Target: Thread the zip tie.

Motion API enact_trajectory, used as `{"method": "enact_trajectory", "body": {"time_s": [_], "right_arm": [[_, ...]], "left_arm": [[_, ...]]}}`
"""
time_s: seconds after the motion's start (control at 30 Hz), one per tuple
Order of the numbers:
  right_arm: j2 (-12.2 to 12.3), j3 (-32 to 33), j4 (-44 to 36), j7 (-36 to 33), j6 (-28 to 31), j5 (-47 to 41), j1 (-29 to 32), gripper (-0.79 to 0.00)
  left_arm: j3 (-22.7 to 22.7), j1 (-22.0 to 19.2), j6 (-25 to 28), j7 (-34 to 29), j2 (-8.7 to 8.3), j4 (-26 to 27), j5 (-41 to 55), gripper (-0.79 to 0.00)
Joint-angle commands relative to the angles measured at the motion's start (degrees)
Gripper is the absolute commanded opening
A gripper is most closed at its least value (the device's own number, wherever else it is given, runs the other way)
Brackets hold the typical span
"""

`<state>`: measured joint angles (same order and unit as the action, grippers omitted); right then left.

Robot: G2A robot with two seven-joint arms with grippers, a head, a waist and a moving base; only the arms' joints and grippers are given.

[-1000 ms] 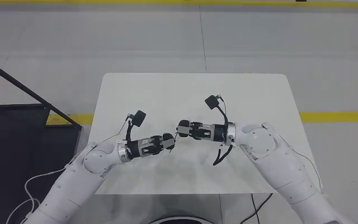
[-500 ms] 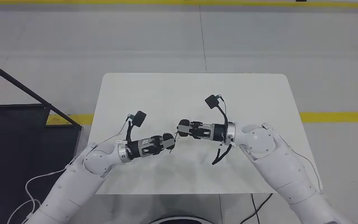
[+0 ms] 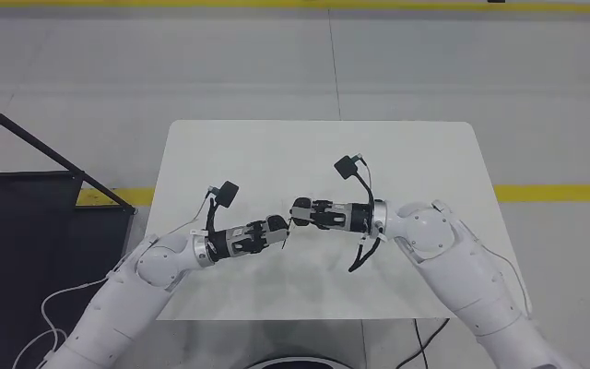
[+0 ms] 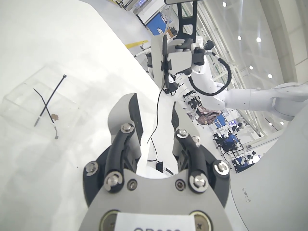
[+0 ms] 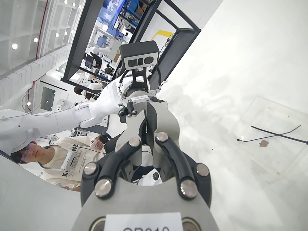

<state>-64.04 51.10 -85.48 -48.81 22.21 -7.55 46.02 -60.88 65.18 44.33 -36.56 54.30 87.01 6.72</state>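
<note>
Hands have drawn slightly closer over the worktop — the left hand gapes wide, holding nothing, while the right hand pinches the tie, its tail dangling between the left jaws. A catch looks near — threading seems not yet begun.

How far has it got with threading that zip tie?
Done: one zip tie is up off the table, pinched in the right jaws. In hand: its free end hangs between the open left jaws, not gripped. Left: no loop shows, so the threading itself remains. Two more ties lie crossed in the clear tray.
</note>
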Motion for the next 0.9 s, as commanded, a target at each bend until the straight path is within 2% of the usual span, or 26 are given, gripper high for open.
{"method": "enact_trajectory", "body": {"time_s": [0.0,0.43,0.53,0.57,0.6,0.7,0.87], "right_arm": [[-0.14,-0.19,-0.01,-0.31,-0.32,0.16,-0.26,-0.785],[-0.95,-1.05,0.42,-1.29,-1.07,0.82,-1.28,-0.785],[-1.08,-1.02,0.52,-1.37,-1.25,0.84,-1.35,-0.785],[-1.12,-1.04,0.59,-1.52,-1.33,0.91,-1.39,-0.785],[-1.16,-1.06,0.66,-1.60,-1.38,0.87,-1.41,-0.785],[-1.30,-1.08,1.05,-1.77,-1.34,0.79,-1.51,-0.785],[-1.50,-1.09,1.46,-1.93,-1.33,0.80,-1.58,-0.785]], "left_arm": [[-0.09,0.05,0.03,0.09,0.07,-0.01,-0.06,-0.440],[0.01,-0.08,0.17,0.42,0.62,-0.19,-0.62,-0.471],[-0.07,-0.10,0.24,0.54,0.73,-0.31,-0.68,-0.542],[-0.11,-0.11,0.23,0.55,0.75,-0.35,-0.77,-0.603],[-0.15,-0.10,0.18,0.59,0.78,-0.36,-0.86,-0.619],[-0.30,-0.05,0.22,0.64,0.86,-0.38,-1.09,-0.785],[-0.51,0.06,0.13,0.56,0.96,-0.42,-1.20,-0.785]]}}
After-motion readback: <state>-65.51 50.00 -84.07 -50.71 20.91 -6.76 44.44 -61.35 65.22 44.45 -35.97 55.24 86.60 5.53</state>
